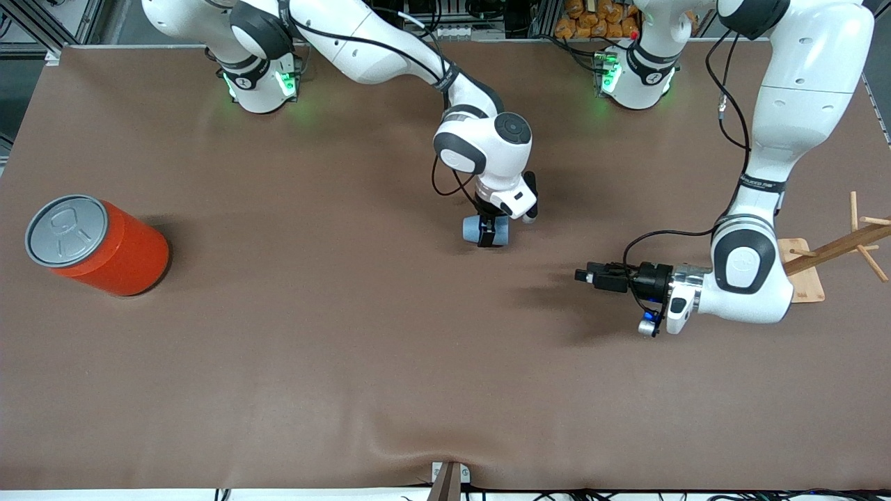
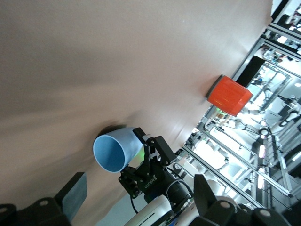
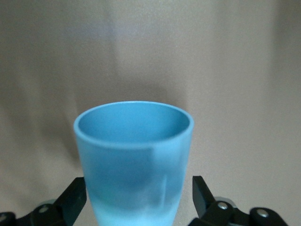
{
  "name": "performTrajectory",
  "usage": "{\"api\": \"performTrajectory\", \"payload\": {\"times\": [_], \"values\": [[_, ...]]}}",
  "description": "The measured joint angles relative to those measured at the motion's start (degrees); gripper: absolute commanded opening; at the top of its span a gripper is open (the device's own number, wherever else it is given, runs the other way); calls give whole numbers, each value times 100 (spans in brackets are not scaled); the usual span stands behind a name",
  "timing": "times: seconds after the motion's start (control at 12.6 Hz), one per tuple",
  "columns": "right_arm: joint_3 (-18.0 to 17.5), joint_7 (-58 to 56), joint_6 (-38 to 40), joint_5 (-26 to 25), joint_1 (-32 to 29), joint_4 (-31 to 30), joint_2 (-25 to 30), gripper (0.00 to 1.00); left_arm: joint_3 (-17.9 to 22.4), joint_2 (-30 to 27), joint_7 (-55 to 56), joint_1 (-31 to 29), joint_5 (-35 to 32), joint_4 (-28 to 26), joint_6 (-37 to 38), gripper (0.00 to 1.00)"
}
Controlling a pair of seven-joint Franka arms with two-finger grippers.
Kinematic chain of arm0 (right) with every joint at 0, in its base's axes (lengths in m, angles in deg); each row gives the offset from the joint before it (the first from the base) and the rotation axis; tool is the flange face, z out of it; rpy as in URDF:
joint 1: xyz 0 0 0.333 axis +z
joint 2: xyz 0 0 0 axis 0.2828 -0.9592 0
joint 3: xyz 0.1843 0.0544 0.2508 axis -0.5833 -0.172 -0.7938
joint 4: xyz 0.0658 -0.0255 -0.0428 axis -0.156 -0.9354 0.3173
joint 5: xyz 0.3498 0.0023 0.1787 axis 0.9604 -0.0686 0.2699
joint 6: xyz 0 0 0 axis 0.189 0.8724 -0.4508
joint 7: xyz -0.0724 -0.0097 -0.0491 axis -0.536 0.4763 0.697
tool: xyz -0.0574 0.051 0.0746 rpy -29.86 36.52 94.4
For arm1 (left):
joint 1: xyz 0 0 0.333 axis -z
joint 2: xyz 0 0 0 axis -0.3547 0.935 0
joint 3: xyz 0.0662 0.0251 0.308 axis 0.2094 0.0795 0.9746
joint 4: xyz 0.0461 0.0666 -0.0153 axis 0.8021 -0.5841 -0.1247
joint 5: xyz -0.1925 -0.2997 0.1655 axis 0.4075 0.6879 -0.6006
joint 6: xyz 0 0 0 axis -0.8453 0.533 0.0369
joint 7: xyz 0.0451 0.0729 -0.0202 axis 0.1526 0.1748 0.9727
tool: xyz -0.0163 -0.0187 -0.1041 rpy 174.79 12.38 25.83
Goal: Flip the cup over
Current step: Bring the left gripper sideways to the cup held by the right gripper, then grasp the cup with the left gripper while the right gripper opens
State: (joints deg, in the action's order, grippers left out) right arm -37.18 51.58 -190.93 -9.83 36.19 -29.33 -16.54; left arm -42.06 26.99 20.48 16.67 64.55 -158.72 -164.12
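The large orange-red can [image 1: 104,243] with its grey lid stands upright toward the right arm's end of the brown surface [image 1: 313,362], well apart from everything else; in the left wrist view it shows as a small orange shape [image 2: 229,95] past the cup.

Near the middle of the surface, the right gripper [image 1: 492,233] reaches down around the light-blue cup [image 1: 477,229]. The cup lies on its side on the surface, and nothing else stands close to it. In the right wrist view the cup [image 3: 134,160] fills the space between the two dark fingers [image 3: 70,200], and a clear gap shows on each side, so the jaws are spread and not pinching it. The left wrist view shows the cup's open mouth [image 2: 112,151] turned toward the left arm's end, with the right gripper [image 2: 146,160] around its body.

Toward the left arm's end, the left gripper [image 1: 583,275] hovers over bare surface, pointing at the cup, its jaws spread and holding nothing. Just beside that arm stands a wooden rack [image 1: 835,250] with pegs on a flat wooden base.
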Motion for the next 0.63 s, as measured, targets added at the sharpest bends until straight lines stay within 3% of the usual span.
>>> {"api": "performTrajectory", "payload": {"times": [0.24,0.63], "values": [[-1,6,98,0,-2,133,36,100,1,5,-579,6,392,-400,-6,100],[-51,48,1323,290,-3,303,567,100,-65,14,-1248,137,1004,-899,-404,100]]}}
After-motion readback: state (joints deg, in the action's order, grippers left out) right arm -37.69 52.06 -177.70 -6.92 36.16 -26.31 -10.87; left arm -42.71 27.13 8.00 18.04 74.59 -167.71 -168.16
